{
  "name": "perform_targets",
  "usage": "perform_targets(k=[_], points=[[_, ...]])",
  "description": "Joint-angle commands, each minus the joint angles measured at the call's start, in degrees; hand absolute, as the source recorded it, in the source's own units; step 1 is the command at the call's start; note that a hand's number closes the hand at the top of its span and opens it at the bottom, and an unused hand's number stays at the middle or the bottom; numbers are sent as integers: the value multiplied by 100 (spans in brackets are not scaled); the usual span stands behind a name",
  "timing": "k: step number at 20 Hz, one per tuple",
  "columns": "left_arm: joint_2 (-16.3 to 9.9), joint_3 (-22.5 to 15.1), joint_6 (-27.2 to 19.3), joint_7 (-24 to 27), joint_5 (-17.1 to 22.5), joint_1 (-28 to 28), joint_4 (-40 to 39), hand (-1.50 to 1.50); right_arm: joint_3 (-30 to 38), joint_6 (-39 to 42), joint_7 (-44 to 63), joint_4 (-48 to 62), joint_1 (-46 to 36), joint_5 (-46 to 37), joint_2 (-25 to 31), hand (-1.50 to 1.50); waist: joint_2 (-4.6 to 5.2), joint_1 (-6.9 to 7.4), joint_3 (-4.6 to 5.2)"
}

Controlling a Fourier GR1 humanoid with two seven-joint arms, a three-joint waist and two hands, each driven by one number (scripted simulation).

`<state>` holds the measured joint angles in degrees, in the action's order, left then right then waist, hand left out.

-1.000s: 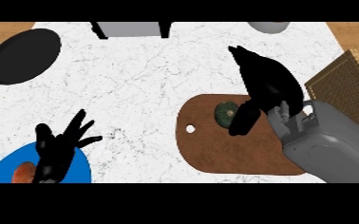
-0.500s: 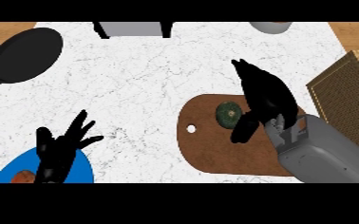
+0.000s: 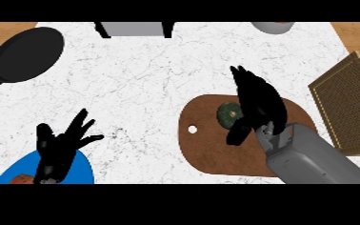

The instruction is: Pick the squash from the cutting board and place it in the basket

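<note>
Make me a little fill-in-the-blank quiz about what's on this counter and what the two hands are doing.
1. The green squash lies on the brown ____ board.
2. The hand right beside the squash is the robot's ____ hand.
3. The left hand rests, fingers spread, over a ____ plate.
4. The woven basket sits at the counter's ____ edge.

Missing words: cutting; right; blue; right

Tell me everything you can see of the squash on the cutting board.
The round dark green squash has a paler spot near its middle. It lies on the upper middle of the brown wooden cutting board, right of the board's small white hole. The robot's black right hand hangs over its right side and hides part of it, fingers straight and pointing away, thumb reaching down just below it. Whether the hand touches it cannot be told.
</note>
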<state>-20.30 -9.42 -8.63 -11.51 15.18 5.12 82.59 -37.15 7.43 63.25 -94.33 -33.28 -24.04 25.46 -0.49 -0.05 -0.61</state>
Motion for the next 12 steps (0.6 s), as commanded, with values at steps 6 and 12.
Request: perform_targets(k=[6,12], points=[[99,-82,-12,-304,-216,117,-254,0,-11,204,438,364,218,-471,-495,-150,47,18,64],[165,8,49,-217,-216,115,-319,0,153,493,418,638,386,-439,-567,-150,47,-1,65]])
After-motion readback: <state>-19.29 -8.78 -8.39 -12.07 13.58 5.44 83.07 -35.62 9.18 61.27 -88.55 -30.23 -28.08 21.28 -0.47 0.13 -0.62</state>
